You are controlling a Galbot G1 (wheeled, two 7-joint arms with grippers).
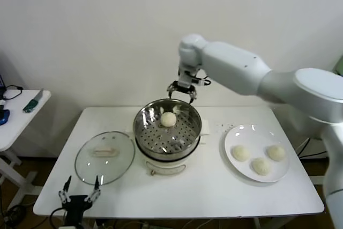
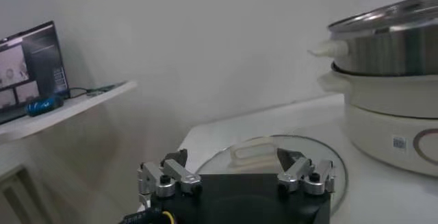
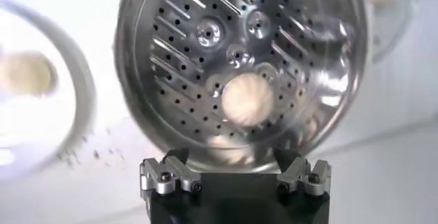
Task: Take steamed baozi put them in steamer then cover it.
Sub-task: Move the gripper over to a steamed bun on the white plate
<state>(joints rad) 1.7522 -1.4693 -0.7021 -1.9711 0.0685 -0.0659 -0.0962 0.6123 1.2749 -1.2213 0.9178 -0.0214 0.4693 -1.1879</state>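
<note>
Head view: the right gripper hangs wide open and empty above the steamer's far rim. Just below it one smooth cream bun lies on the perforated floor. The left gripper, also open, idles near the lid.

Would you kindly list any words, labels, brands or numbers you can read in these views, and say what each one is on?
No text can be read in any view.
Small grey label on the white base of the steamer: too small and blurred to read.
Round marking at the base's edge: cut off, unreadable.
Screen on the side table: shows picture panels, no legible words.
Cover, plate, baozi and both grippers: no markings visible.
</note>
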